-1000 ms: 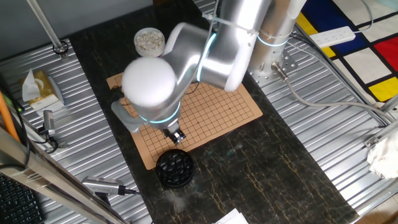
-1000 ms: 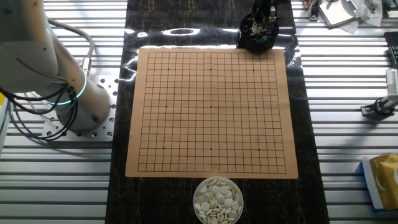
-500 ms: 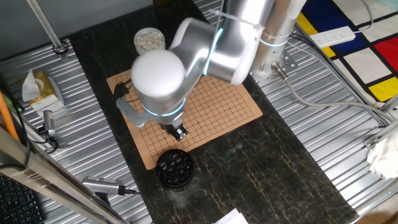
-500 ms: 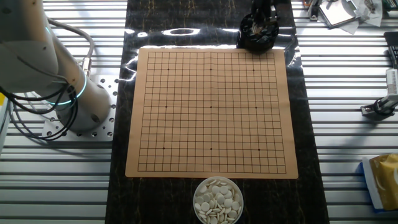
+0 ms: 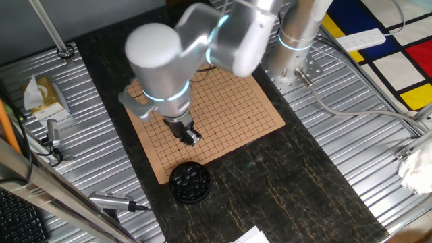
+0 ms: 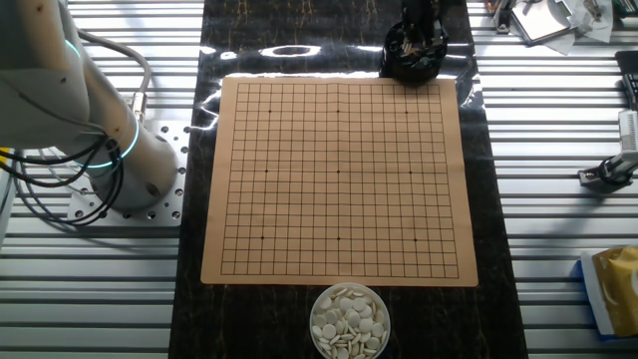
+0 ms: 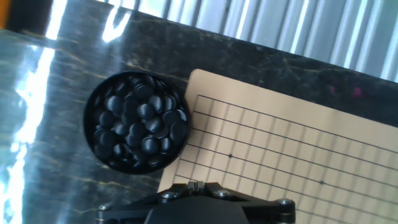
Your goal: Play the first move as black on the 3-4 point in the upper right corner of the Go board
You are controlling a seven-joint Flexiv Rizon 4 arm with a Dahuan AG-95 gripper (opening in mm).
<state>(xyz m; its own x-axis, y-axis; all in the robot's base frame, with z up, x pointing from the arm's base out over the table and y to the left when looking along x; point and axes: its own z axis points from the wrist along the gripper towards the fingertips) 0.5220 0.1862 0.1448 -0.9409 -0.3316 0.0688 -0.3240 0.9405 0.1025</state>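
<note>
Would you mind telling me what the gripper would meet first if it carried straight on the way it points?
Probably the Go board near its corner beside the bowl of black stones; the gripper hangs over that corner, though depth is unclear.

Go board [image 6: 339,179] tan, thin dark grid | bowl [image 7: 137,121] black, glossy black stones [image 7: 143,118] | whitish stones [image 6: 348,321] in pale bowl | table [image 5: 283,175] black, gold-veined | arm [image 5: 155,61] silver, cyan ring
</note>
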